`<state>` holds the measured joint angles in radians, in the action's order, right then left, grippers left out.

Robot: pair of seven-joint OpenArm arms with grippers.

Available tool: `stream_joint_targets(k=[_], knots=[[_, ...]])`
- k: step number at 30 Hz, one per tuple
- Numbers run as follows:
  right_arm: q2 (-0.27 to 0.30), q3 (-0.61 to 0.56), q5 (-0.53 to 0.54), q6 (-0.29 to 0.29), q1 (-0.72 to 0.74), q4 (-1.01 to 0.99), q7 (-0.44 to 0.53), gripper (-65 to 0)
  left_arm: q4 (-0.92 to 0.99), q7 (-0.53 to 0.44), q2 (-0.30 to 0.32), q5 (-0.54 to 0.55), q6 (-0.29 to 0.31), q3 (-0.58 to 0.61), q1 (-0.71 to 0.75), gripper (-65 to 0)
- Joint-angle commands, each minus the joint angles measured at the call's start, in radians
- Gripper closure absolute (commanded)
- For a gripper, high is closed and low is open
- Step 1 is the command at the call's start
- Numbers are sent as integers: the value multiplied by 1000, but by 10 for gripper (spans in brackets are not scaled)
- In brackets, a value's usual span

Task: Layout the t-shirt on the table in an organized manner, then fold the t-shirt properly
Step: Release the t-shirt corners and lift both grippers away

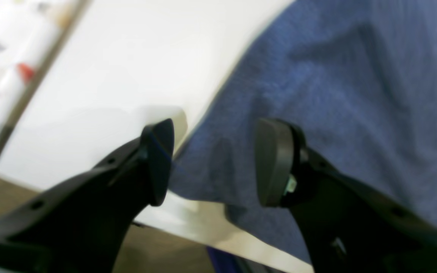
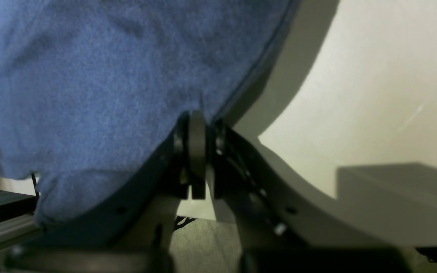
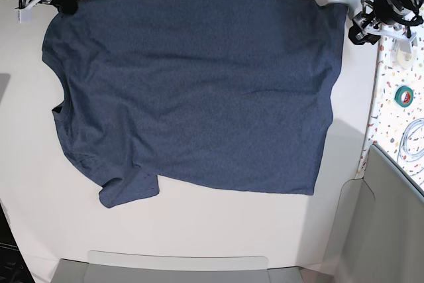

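Lying spread flat on the table (image 3: 199, 230), the t-shirt (image 3: 192, 91) shows its plain side, with one sleeve draped over the table's far edge. At the shirt's far corners, the left gripper (image 1: 214, 163) stands with jaws wide apart above the cloth, while the right gripper (image 2: 197, 151) is pinched closed on the t-shirt's edge

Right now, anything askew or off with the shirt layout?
Yes. The t-shirt lies flat, plain side up, but sideways, and at its far edge one sleeve hangs over the table edge. The right gripper is shut on that edge; the left gripper is open above the other corner.
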<state>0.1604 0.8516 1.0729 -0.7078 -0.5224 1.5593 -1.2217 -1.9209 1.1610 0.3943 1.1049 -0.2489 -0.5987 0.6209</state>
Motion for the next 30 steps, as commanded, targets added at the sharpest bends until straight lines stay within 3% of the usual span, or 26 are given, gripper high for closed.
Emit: stream_joint_targets(k=[1,5,9,16,23,30], knots=[[1,-2,-125,29,-12,-12,-68,0,14,24,15,54,15,-34,7,-338],[1,-2,-125,29,-12,-12,-68,0,126,60,13,128,72,-93,43,-337],[1,-2,-125,29,-12,-12,-68,0,173,64,10,137,101,-89,70,-337],[1,-2,-125,29,-5,-12,-71,0,171,103,-47,137,181,-48,61,-337],[12,-2,-127,29,-5,-12,-71,0,174,99,-67,134,182,47,15,-336],[15,-2,-127,29,-5,-12,-73,0,174,99,-65,128,182,46,-8,-303]])
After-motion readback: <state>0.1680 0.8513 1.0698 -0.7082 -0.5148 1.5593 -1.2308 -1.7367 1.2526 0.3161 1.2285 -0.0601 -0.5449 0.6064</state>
